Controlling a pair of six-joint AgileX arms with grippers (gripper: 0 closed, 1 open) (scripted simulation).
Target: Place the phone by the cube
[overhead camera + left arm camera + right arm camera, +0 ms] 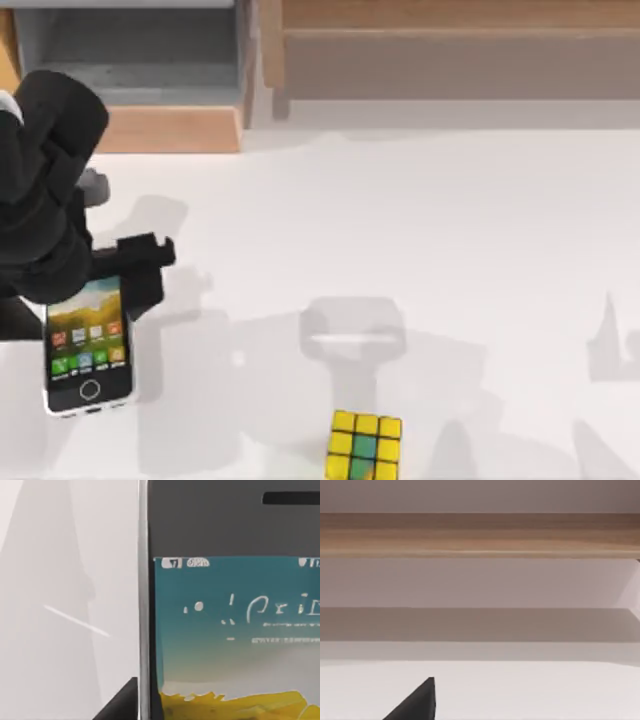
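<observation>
The phone (88, 355) shows at the table's left, its lit screen with app icons facing up and its top end under my left arm. My left gripper (93, 290) straddles that end and is shut on the phone; one black finger (146, 288) presses its right edge. A shadow offset to the right suggests the phone hangs above the table. In the left wrist view the phone (230, 630) is very close, with a dark fingertip (122, 702) against its silver edge. The cube (364, 447), mostly yellow with some green, sits at the front edge, well right of the phone.
A wooden shelf unit (440, 50) runs along the back, with a lower wooden ledge (170, 130) at the back left. A black part of my right gripper (415, 705) shows, facing that shelf (480, 535). White table (400, 220) lies between phone and cube.
</observation>
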